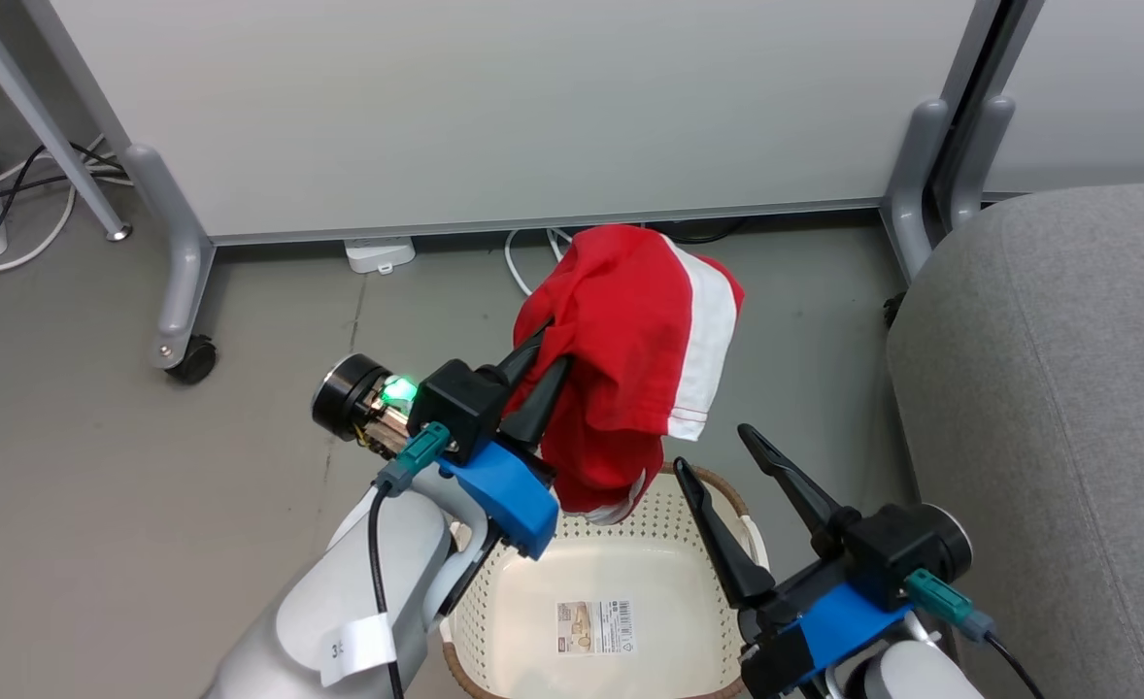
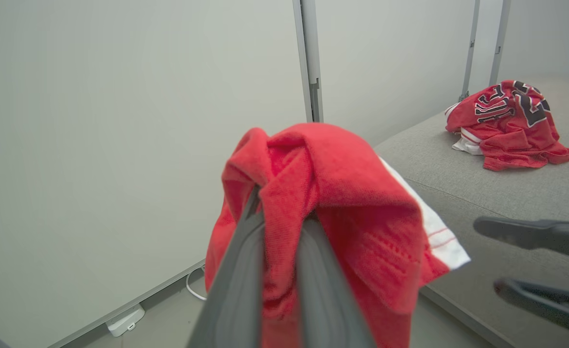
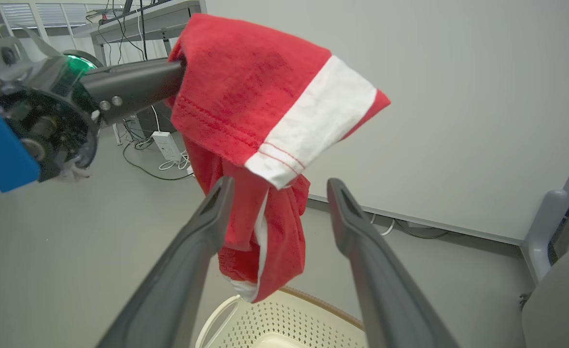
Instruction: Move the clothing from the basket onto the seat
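My left gripper (image 1: 545,361) is shut on a red garment with a white stripe (image 1: 630,330), held up above the basket's far rim; its lower end hangs just over the rim. The wrist view shows the cloth (image 2: 352,193) draped over both fingers (image 2: 236,270). The cream perforated basket (image 1: 533,621) holds no clothing, just a label on its floor. My right gripper (image 1: 716,451) stands open over the basket's right side, with nothing between its fingers (image 3: 202,232). The grey seat (image 1: 1048,408) lies to the right. The lettered red garment (image 2: 506,125) rests on the seat (image 2: 458,179).
A white partition panel (image 1: 494,107) on grey legs with a caster (image 1: 191,359) stands behind the basket. Cables and a white power adapter (image 1: 380,254) lie on the floor at its foot. Open grey floor (image 1: 96,485) spreads to the left.
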Controlling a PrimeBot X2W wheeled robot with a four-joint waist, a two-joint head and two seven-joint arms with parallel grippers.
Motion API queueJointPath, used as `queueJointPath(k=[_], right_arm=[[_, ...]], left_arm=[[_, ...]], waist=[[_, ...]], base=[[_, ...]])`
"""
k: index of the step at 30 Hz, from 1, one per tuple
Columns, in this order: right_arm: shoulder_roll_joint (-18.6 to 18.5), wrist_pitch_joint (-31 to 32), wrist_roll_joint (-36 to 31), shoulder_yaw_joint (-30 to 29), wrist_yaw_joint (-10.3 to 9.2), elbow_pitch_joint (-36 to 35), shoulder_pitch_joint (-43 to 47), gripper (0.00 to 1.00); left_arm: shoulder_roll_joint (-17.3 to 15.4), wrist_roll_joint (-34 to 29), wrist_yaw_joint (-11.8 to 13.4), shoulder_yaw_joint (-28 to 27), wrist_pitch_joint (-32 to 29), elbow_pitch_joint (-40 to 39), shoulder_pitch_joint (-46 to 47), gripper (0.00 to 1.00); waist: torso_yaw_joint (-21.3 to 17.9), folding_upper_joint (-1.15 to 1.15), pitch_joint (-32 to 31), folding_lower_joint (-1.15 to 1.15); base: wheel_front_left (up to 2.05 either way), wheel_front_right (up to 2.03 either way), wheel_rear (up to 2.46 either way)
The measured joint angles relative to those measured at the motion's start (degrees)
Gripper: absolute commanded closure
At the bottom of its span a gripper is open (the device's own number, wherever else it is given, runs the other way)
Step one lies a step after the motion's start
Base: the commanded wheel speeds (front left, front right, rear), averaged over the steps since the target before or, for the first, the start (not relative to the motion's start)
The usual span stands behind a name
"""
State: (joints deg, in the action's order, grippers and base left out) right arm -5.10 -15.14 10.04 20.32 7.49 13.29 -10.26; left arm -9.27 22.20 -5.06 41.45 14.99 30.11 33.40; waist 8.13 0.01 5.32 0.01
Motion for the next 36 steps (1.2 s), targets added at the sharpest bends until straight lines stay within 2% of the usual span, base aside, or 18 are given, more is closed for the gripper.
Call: queueJointPath(k=[10, 17, 18, 19, 20, 36], right_arm=[[1.0, 0.0, 2.2, 4.1, 0.00, 12.6, -10.2, 0.00], [1.7, 0.0, 2.9, 5.2, 0.00, 17.8, -15.8, 0.00], [1.8, 0.0, 3.0, 5.3, 0.00, 18.5, -16.3, 0.60], [1.9, 0.0, 3.3, 5.3, 0.00, 18.9, -16.6, 0.92], [2.0, 0.0, 3.3, 5.2, 0.00, 19.2, -16.9, 1.00], [2.1, 0.0, 5.6, 6.9, 0.00, 18.4, -17.2, 1.00]], left_arm=[[3.0, -1.1, -0.9, 2.0, 0.0, -0.6, 2.7, 1.00], [4.3, -1.3, -1.2, 2.6, 0.0, -1.4, 4.0, 1.00], [4.4, -1.5, -1.3, 2.7, 0.0, -1.5, 4.1, 1.00], [4.5, -1.5, -1.4, 2.7, 0.0, -1.5, 4.1, 1.00], [4.6, -1.5, -1.5, 2.8, 0.0, -1.6, 4.1, 1.00], [5.1, -2.1, -1.8, 1.8, 0.0, -0.7, 4.1, 1.00]], waist=[[2.9, 0.00, 1.9, 0.00], [4.6, 0.00, 3.6, 0.01], [4.8, 0.00, 3.7, 0.00], [4.9, 0.00, 3.8, 0.00], [5.1, 0.00, 3.8, 0.00], [4.3, 0.00, 3.3, 0.00]], base=[[0.00, 0.00, 0.00], [0.00, 0.00, 0.00], [0.00, 0.00, 0.00], [0.00, 0.00, 0.00], [0.00, 0.00, 0.00], [0.00, 0.00, 0.00]])
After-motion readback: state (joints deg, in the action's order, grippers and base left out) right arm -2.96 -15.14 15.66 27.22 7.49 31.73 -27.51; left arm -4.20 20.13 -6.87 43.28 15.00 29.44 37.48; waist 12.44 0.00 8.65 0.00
